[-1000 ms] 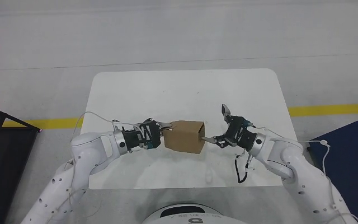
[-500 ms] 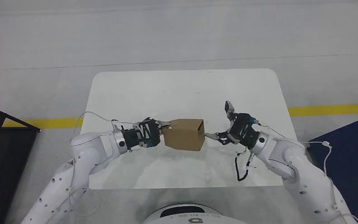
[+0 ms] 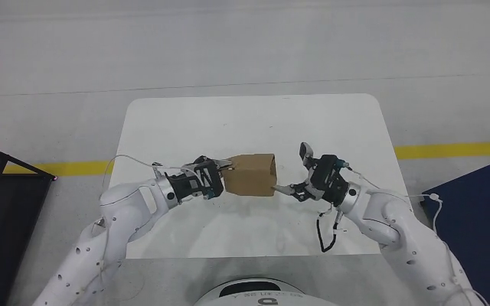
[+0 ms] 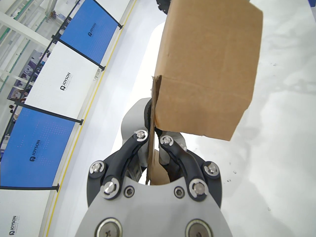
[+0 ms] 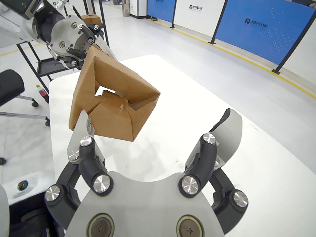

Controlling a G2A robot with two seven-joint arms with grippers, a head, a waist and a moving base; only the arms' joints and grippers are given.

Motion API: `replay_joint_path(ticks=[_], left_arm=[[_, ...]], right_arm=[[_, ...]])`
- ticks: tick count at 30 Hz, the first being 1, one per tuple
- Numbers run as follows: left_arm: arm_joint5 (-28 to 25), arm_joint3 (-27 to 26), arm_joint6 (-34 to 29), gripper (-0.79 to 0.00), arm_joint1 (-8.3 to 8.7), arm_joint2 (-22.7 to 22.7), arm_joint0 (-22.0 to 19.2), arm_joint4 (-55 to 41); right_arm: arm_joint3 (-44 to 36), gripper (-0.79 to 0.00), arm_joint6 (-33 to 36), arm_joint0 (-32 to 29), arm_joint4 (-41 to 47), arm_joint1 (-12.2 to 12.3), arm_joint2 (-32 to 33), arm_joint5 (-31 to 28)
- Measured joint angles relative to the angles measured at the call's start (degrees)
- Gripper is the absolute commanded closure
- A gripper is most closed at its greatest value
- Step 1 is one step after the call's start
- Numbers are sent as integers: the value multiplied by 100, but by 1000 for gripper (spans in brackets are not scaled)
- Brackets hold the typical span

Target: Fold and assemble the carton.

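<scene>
Over the middle of the bench [image 3: 321,122]: carton [image 3: 249,175], raised clear of the bench top, flaps of its open end partly tucked with a gap left between them. Left jaws: closed on a flap at the end nearer the bench's left side. Right jaws: spread wide, holding nothing, one finger against the open end. Change: carton carried slightly toward the bench's far edge and levelled; right jaws followed. Reading: flaps likely being presented for pressing home.

Bright, even light, faint soft shadows on the table [image 3: 253,122]; wrist views bulge at the edges.
</scene>
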Motion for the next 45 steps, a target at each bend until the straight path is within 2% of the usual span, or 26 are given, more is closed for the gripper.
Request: replay_joint_path(ticks=[3, 7, 8, 9, 11, 12, 14, 16, 23, 25, 30, 32, 35, 38, 39, 45], left_arm=[[312, -27, -82, 0, -13, 18, 19, 279], [616, -57, -99, 0, -32, 71, 66, 561], [680, -67, -110, 0, -36, 78, 72, 620], [751, -95, -138, 0, -42, 100, 83, 713], [788, -137, -136, 0, -52, 158, 104, 770], [794, -156, -128, 0, -59, 192, 110, 784], [820, -173, -117, 0, -70, 229, 113, 800], [841, -181, -98, 0, -81, 272, 122, 808], [848, -161, -109, 0, -111, 332, 114, 808], [833, -154, -119, 0, -119, 327, 98, 771], [813, -141, -136, 0, -134, 304, 80, 746], [810, -129, -136, 0, -139, 288, 78, 732], [820, -107, -152, 0, -147, 247, 75, 704], [834, -89, -177, 0, -154, 202, 72, 668], [839, -84, -193, 0, -157, 186, 72, 655], [835, -64, -225, 0, -174, 141, 68, 600]], right_arm=[[124, -785, -31, 3, 673, -27, 15, -32], [225, -785, 157, 64, 1301, -28, 31, -430], [231, -763, 217, 80, 1369, -29, 15, -518], [247, -606, 288, 103, 1456, -31, -17, -611], [267, -462, 431, 165, 1471, -37, -66, -656], [268, -416, 526, 212, 1446, -44, -113, -655], [269, -419, 615, 283, 1432, -59, -195, -632], [276, -305, 664, 364, 1411, -81, -292, -594], [282, -89, 790, 582, 1341, -144, -570, -509], [294, -3, 820, 636, 1321, -162, -643, -482], [328, -22, 836, 708, 1273, -197, -742, -401], [336, -99, 830, 714, 1262, -206, -752, -381], [360, -135, 793, 698, 1254, -215, -735, -322], [380, -71, 771, 667, 1270, -221, -693, -270], [380, 0, 770, 657, 1277, -222, -678, -268], [360, 0, 798, 626, 1267, -230, -629, -263]])
